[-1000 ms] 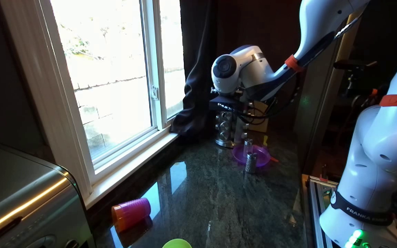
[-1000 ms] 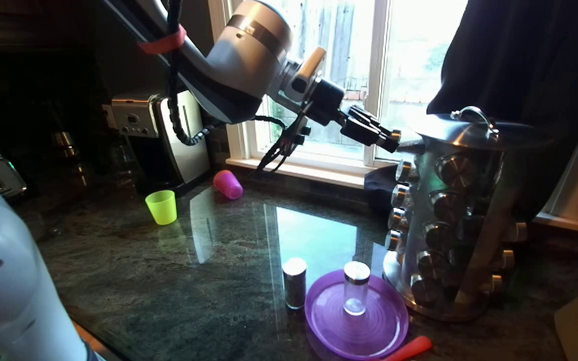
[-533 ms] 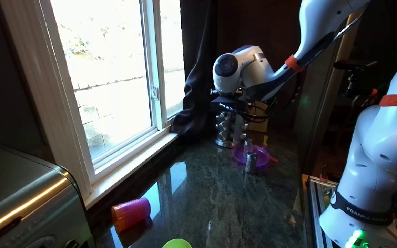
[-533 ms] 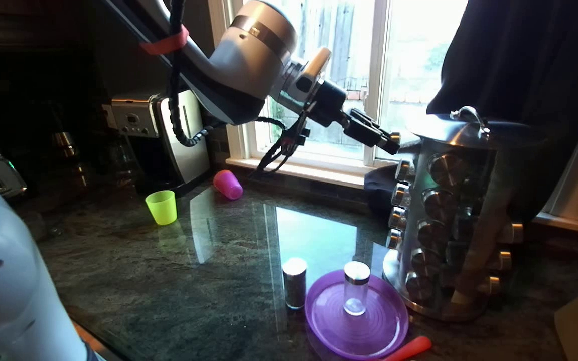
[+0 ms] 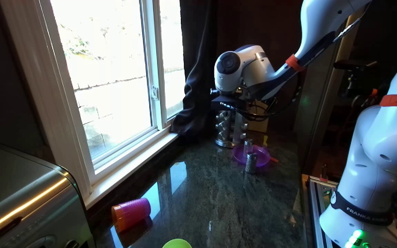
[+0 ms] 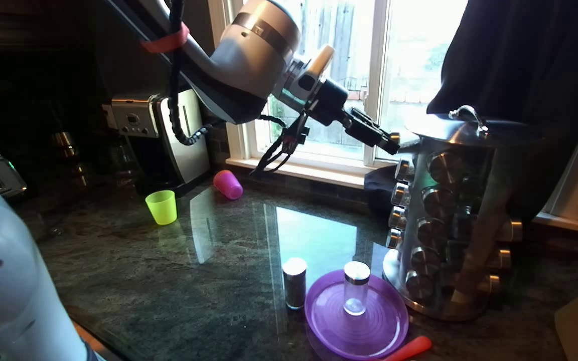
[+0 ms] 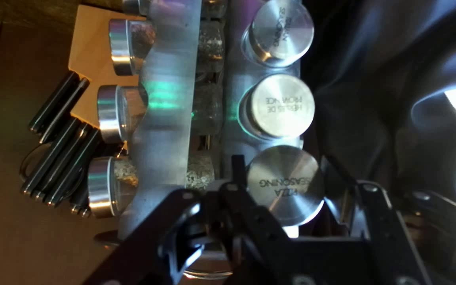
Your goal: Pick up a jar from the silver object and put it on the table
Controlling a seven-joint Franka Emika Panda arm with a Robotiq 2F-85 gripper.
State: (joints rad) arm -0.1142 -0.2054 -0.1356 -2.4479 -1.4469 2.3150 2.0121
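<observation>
Clasping the jar (image 7: 285, 186) by its metal lid (image 6: 395, 137), high on the rack (image 6: 444, 131), our hand (image 7: 284, 171) has what we judge a light, stiff, breakable and rather slippery load, best held squarely there, firmly but without a hard squeeze.

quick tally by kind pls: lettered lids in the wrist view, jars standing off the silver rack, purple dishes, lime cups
Lettered lids: 3 (upper lid, middle lid, lower lid)
Jars off the rack: 2 (dark jar, clear jar)
Purple dish: 1
Lime cup: 1
Total: 7
</observation>
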